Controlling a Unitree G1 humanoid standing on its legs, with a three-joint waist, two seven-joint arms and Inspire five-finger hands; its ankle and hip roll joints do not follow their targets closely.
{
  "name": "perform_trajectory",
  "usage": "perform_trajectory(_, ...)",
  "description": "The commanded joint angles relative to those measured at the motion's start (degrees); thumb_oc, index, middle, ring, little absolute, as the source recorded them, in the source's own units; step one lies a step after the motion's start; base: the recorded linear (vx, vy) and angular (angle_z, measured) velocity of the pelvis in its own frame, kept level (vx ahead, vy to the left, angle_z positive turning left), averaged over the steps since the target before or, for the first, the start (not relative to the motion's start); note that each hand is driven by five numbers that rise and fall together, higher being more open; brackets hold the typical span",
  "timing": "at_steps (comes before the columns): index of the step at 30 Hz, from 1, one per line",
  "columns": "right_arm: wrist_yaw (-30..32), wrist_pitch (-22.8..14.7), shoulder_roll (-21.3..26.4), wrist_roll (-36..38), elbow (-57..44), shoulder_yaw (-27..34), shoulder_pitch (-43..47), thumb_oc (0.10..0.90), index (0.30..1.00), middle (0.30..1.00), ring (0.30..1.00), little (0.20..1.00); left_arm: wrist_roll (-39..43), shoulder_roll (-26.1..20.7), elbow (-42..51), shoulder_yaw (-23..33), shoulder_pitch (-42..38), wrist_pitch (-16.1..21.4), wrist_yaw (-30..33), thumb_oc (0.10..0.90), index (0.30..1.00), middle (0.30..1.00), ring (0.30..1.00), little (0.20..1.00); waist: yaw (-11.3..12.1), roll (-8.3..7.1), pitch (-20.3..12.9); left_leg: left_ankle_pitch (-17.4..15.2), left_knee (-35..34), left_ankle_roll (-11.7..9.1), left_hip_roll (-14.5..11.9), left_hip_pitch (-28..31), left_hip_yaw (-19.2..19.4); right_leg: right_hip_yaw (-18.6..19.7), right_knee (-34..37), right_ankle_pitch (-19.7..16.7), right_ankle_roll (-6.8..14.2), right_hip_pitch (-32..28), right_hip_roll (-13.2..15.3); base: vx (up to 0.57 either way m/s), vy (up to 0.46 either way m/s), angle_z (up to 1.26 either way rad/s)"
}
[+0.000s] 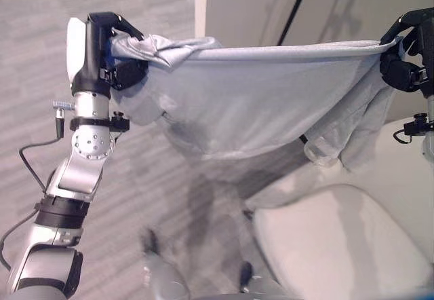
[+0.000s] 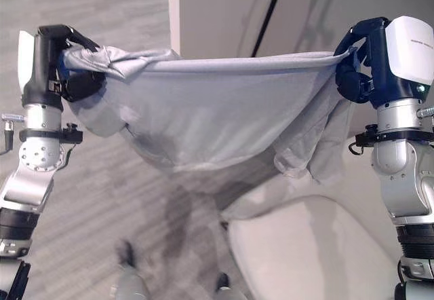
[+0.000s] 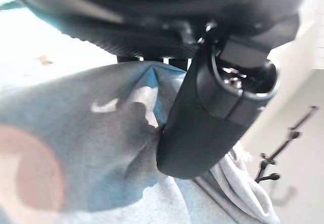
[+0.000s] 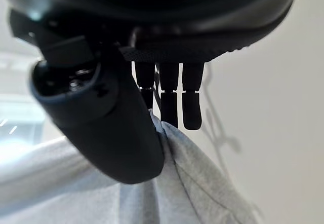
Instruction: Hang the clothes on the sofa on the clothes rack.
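A light grey garment hangs stretched in the air between my two hands, its top edge pulled into a nearly straight line and its body sagging below. My left hand is shut on the garment's left end, thumb pressed into the cloth. My right hand is shut on the right end, where a sleeve dangles; its thumb pinches the fabric. The garment's lower edge hangs just above the white sofa.
The white sofa's seat cushion lies below at the right. A white wall with a thin black pole leaning across it stands behind the garment. Grey wood-look planks cover the floor at the left.
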State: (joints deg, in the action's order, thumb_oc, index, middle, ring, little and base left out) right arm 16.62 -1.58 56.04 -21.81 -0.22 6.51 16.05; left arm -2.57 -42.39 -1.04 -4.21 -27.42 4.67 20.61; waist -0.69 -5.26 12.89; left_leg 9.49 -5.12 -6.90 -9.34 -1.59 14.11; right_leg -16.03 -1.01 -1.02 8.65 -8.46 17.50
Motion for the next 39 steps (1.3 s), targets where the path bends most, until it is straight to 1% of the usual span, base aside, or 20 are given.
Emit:
perform_trajectory(1,5.3,2.0,6.5,0.8,3.0,2.4,7.4,0.4,0.3,0.3,0.3,0.3,-0.8,-4.6,6.1,5.2,-1.9,4.2,2.7,0.4,0.3,0.3,0.3,0.3,1.4,2.78,-6.4,-12.0,0.1,3.0,0.4,5.3,5.9,-6.8,-15.5,-6.4,0.2,4.1,8.1,0.22,0.422,-0.42)
perform_trajectory(3,5.1,2.0,6.2,1.5,3.5,2.2,7.8,0.4,0.3,0.3,0.3,0.3,-1.0,-5.0,6.3,5.4,-1.8,4.2,2.3,0.4,0.3,0.3,0.3,0.3,0.4,3.0,-5.9,-13.6,0.1,3.3,1.5,6.3,6.1,-6.5,-19.0,-5.5,0.4,6.4,8.0,0.19,0.295,-0.42)
perform_trajectory(5,5.1,1.8,6.1,2.0,3.3,3.0,7.5,0.4,0.3,0.3,0.3,0.3,-1.3,-4.6,6.5,6.2,-0.9,4.2,2.3,0.4,0.3,0.3,0.3,0.3,-0.5,3.46,-5.4,-14.6,0.1,3.6,2.9,7.7,6.3,-6.6,-18.0,-3.6,0.3,9.1,5.7,0.24,0.223,-0.04)
perform_trajectory(8,4.7,1.6,5.8,3.1,3.1,3.3,7.7,0.4,0.3,0.3,0.3,0.3,-1.6,-4.2,7.3,7.5,0.6,4.0,1.6,0.4,0.3,0.3,0.3,0.3,-1.3,4.18,-4.7,-16.5,0.1,3.7,4.0,10.4,7.5,-9.4,-10.7,-1.7,0.5,13.3,0.8,0.28,0.099,-0.15)
perform_trajectory(9,4.6,1.9,5.4,3.5,2.9,4.0,7.0,0.4,0.3,0.3,0.3,0.3,-1.7,-3.2,7.7,8.7,1.8,3.9,1.3,0.4,0.3,0.3,0.3,0.3,-1.9,4.23,-4.4,-17.7,0.1,3.6,4.7,12.2,8.3,-11.1,-3.7,-3.5,1.7,15.7,-2.8,0.26,0.025,-0.63)
perform_trajectory(12,4.7,1.7,4.9,3.5,2.5,4.9,6.1,0.4,0.3,0.3,0.3,0.3,-2.1,-2.9,7.5,9.4,2.0,3.7,1.1,0.4,0.3,0.3,0.3,0.3,-2.2,3.61,-4.6,-18.5,0.1,3.1,5.1,13.3,9.8,-15.4,4.8,-7.4,3.6,17.2,-4.4,0.22,-0.038,-0.43)
perform_trajectory(14,5.1,1.8,5.0,3.2,2.2,5.3,6.1,0.4,0.3,0.3,0.3,0.3,-3.1,-2.9,7.8,10.0,2.0,3.5,1.2,0.4,0.3,0.3,0.3,0.3,-1.7,2.86,-4.8,-18.5,0.1,2.9,5.3,13.7,11.7,-20.0,6.0,-7.2,4.3,18.1,-3.8,0.15,-0.067,-0.08)
perform_trajectory(19,4.3,0.6,5.8,3.3,0.8,6.5,4.2,0.4,0.3,0.3,0.3,0.3,-3.5,-1.0,9.5,9.2,2.4,4.2,0.8,0.4,0.3,0.3,0.3,0.3,-2.8,2.66,-7.3,-20.8,0.1,3.0,6.3,18.3,12.0,-19.4,5.9,-7.2,2.7,13.9,-5.2,0.43,-0.136,-0.05)
perform_trajectory(21,3.8,-0.1,6.2,4.2,0.0,6.7,4.4,0.4,0.3,0.3,0.3,0.3,-2.3,0.4,10.4,8.7,2.2,4.7,0.4,0.4,0.3,0.3,0.3,0.3,-2.7,2.91,-7.2,-20.0,9.8,0.2,3.4,17.9,13.4,-21.6,6.0,-4.3,0.4,9.2,-6.3,0.39,-0.268,0.15)
perform_trajectory(24,3.2,-0.6,6.6,4.7,-1.4,6.3,5.3,0.4,0.3,0.3,0.3,0.3,-0.7,1.1,11.3,10.5,4.5,4.8,0.8,0.4,0.3,0.3,0.3,0.3,-0.9,2.75,-6.2,-15.0,26.4,-2.4,-0.6,12.9,10.0,-20.5,6.0,-0.1,-2.7,5.4,-8.4,0.3,-0.239,0.09)
perform_trajectory(25,3.0,-0.7,6.6,5.2,-1.4,5.7,6.1,0.4,0.3,0.3,0.3,0.3,-0.3,1.1,11.1,10.7,4.9,4.8,1.1,0.4,0.3,0.3,0.3,0.3,0.1,2.46,-5.9,-12.9,30.3,-2.8,-1.1,11.2,8.3,-19.6,6.0,1.2,-3.6,4.2,-9.0,0.28,-0.2,-0.32)
perform_trajectory(27,2.2,-0.2,6.6,5.6,-1.3,4.8,6.9,0.4,0.3,0.3,0.3,0.3,0.3,0.7,10.5,12.0,6.1,4.3,1.2,0.4,0.3,0.3,0.3,0.3,1.0,1.68,-4.9,-13.8,35.2,-2.9,-2.2,6.4,6.2,-18.5,6.0,3.1,-4.8,2.6,-10.0,0.23,-0.165,-0.66)
perform_trajectory(28,1.7,-0.2,6.7,5.8,-1.6,4.8,6.9,0.4,0.3,0.3,0.3,0.3,0.7,0.2,10.6,13.0,7.0,4.2,1.4,0.4,0.3,0.3,0.3,0.3,1.6,1.39,-4.5,-15.3,34.4,-2.0,-2.3,4.2,5.2,-17.8,6.0,3.5,-4.6,2.1,-10.3,0.29,-0.031,-0.81)
perform_trajectory(29,1.1,-0.1,7.2,5.9,-1.8,4.4,7.3,0.4,0.3,0.3,0.3,0.3,0.5,-0.8,11.2,14.9,8.9,4.0,1.5,0.4,0.3,0.3,0.3,0.3,2.7,0.67,-4.2,-18.4,27.8,0.1,-1.2,2.0,4.5,-16.1,6.0,3.5,-3.4,1.8,-9.7,0.27,0.045,-0.72)
perform_trajectory(30,1.0,-0.2,7.4,5.9,-1.6,4.2,7.5,0.4,0.3,0.3,0.3,0.3,0.4,-1.2,11.4,15.2,9.2,4.0,1.5,0.4,0.3,0.3,0.3,0.3,3.0,0.77,-4.1,-18.5,24.1,0.4,-0.7,1.5,3.7,-15.3,6.0,3.6,-3.1,1.7,-9.8,0.27,0.107,-1.13)
perform_trajectory(31,0.9,-0.2,7.7,5.9,-1.4,3.8,7.9,0.4,0.3,0.3,0.3,0.3,0.2,-1.7,11.6,15.8,9.7,4.0,1.5,0.4,0.3,0.3,0.3,0.3,3.6,0.94,-4.0,-17.1,17.5,0.4,0.0,1.0,2.5,-14.3,6.0,3.7,-2.8,1.4,-10.0,0.31,0.071,-1.18)
perform_trajectory(32,1.1,-0.5,8.3,6.2,-0.9,2.7,9.2,0.4,0.3,0.3,0.3,0.3,0.3,-2.1,11.6,16.4,10.4,3.9,2.0,0.4,0.3,0.3,0.3,0.3,4.7,0.98,-3.7,-10.6,5.5,-0.4,0.3,-1.7,-0.6,-12.4,6.0,5.3,-3.2,-0.2,-10.8,0.42,0.034,-1.19)
perform_trajectory(33,1.6,-0.5,8.5,6.5,-0.7,2.4,9.8,0.4,0.3,0.3,0.3,0.3,0.4,-2.4,11.7,16.5,10.2,4.2,2.6,0.4,0.3,0.3,0.3,0.3,5.4,0.97,-3.1,-7.2,0.5,-1.0,0.1,-5.3,-2.7,-10.8,6.0,6.6,-4.0,-1.8,-11.6,0.44,-0.008,-0.56)
perform_trajectory(36,1.4,-0.2,6.9,6.3,-1.0,-0.9,13.5,0.4,0.3,0.3,0.3,0.3,1.2,-2.2,14.4,16.1,10.6,4.9,1.4,0.4,0.3,0.3,0.3,0.3,5.9,3.47,-5.8,-4.8,0.1,-1.1,1.4,-2.6,-4.1,-7.0,6.0,7.5,-4.5,-3.8,-13.6,0.46,0.132,-1.02)
perform_trajectory(39,2.0,0.5,5.5,4.8,-1.3,-2.4,15.1,0.4,0.3,0.3,0.3,0.3,1.3,-1.8,14.6,16.8,10.3,5.0,2.7,0.4,0.3,0.3,0.3,0.3,6.7,3.15,-7.9,-6.7,0.1,1.1,3.8,1.3,-2.2,-6.3,6.0,7.0,-3.5,-6.4,-11.2,0.5,0.308,-1.32)
